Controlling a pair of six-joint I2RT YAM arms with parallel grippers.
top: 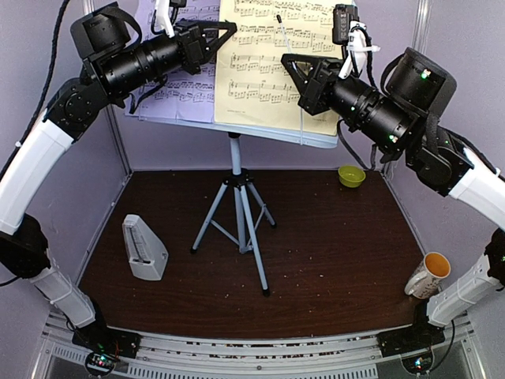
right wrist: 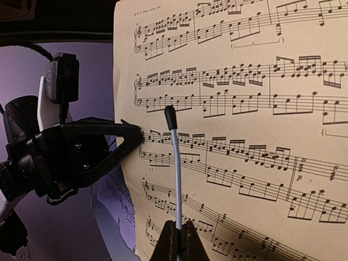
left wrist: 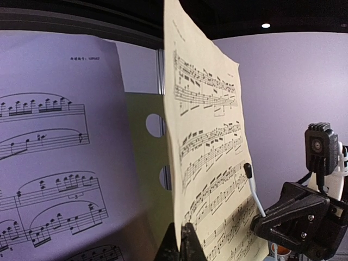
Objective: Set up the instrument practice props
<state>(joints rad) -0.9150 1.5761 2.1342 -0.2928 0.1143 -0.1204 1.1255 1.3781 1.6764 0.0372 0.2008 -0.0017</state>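
The music stand's grey desk (top: 268, 136) sits on a silver tripod (top: 239, 221) at the table's middle. A lilac page (top: 185, 91) leans on its left half and a pale yellow page (top: 256, 71) on its right half. My left gripper (top: 232, 31) is shut on the yellow page's left edge (left wrist: 182, 163); the jaws (left wrist: 185, 235) pinch the sheet. My right gripper (top: 286, 58) is shut on the stand's thin silver page-holder wire (right wrist: 175, 174), black-tipped, lying across the yellow page (right wrist: 244, 109). The grey pyramid metronome (top: 144, 249) stands upright at the left front.
A small green bowl (top: 351, 175) sits at the back right. A white mug with an orange inside (top: 428, 274) stands near the right front edge, beside the right arm's base. The tripod legs spread across the table's centre.
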